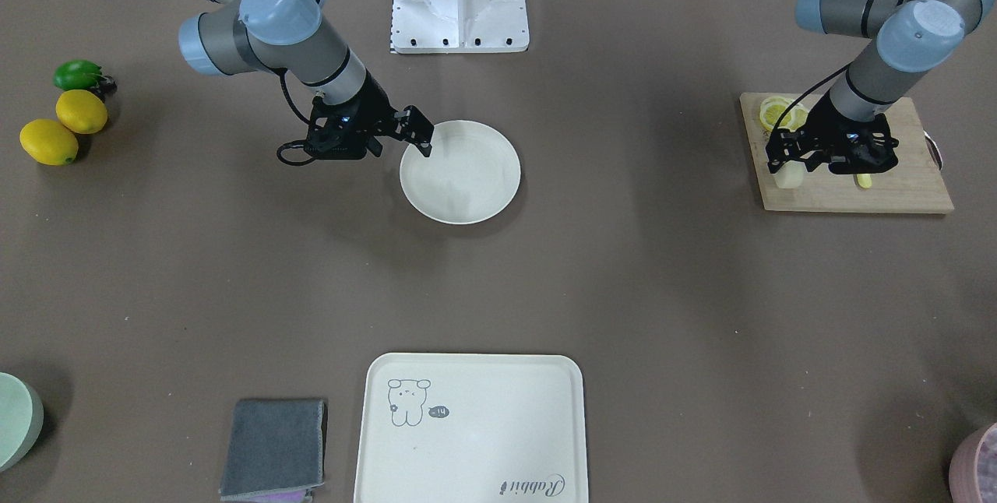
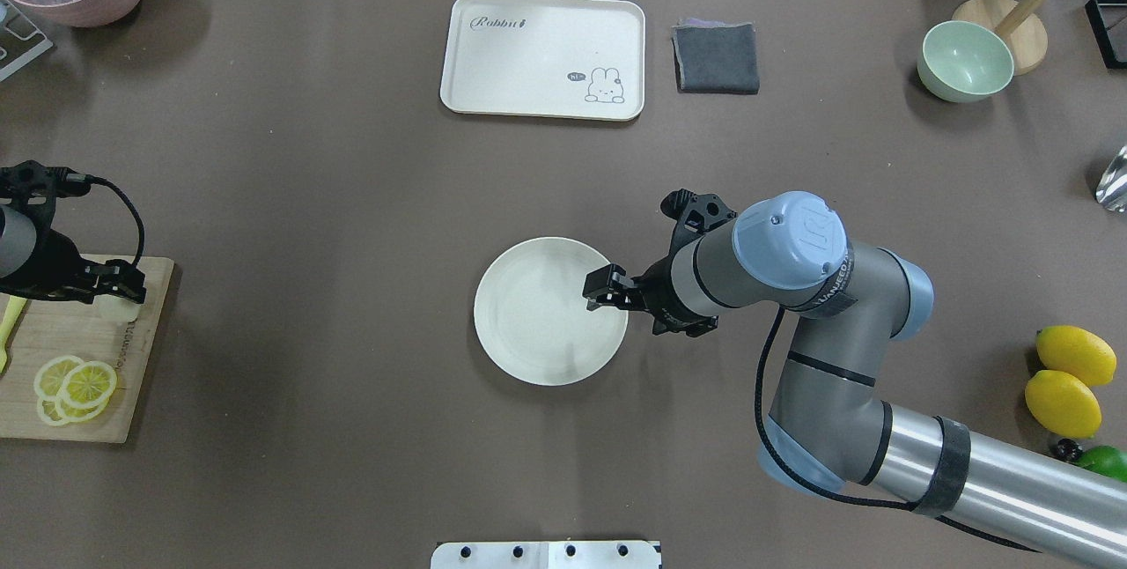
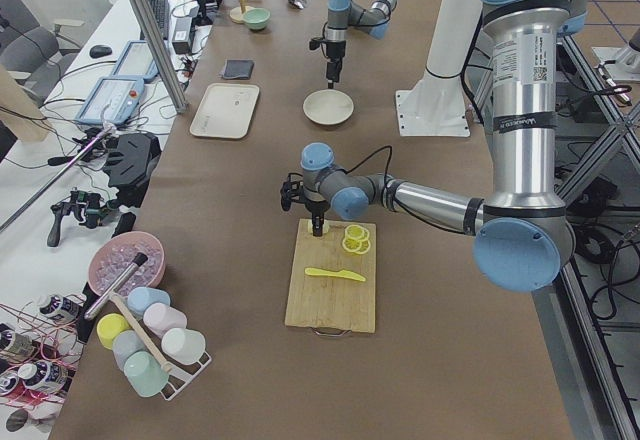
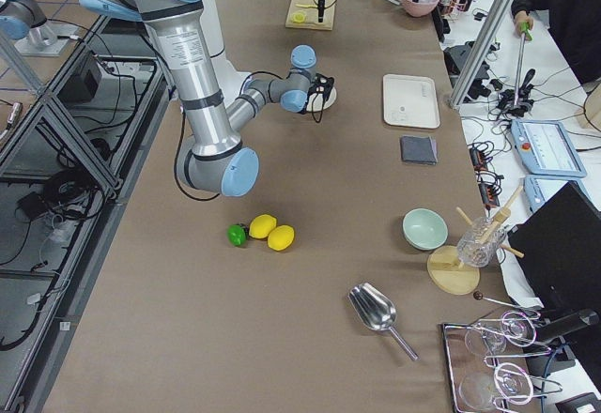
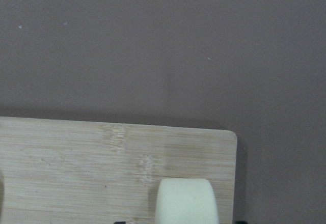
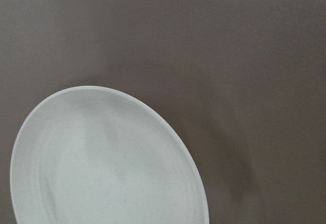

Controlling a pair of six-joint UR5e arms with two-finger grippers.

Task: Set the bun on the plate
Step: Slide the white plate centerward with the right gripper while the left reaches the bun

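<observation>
The bun (image 1: 788, 177) is a small pale cream lump standing on the corner of a wooden cutting board (image 1: 857, 195) at the robot's left. My left gripper (image 1: 790, 163) hangs right over it, open, with its fingers to either side. The left wrist view shows the bun (image 5: 186, 202) at the bottom edge, resting on the board (image 5: 76, 163). The round cream-white plate (image 1: 467, 180) lies bare at mid-table. My right gripper (image 1: 417, 131) hovers open over the plate's rim on the robot's right side and holds nothing. In the right wrist view the plate (image 6: 102, 173) has nothing on it.
Lemon slices (image 1: 779, 112) and a yellow knife (image 1: 863, 181) also lie on the board. A cream tray (image 1: 483, 425) and a grey cloth (image 1: 274, 448) sit at the far edge. Two lemons (image 1: 62, 125) and a lime lie at the robot's right, and a green bowl (image 2: 964, 61) at the far right.
</observation>
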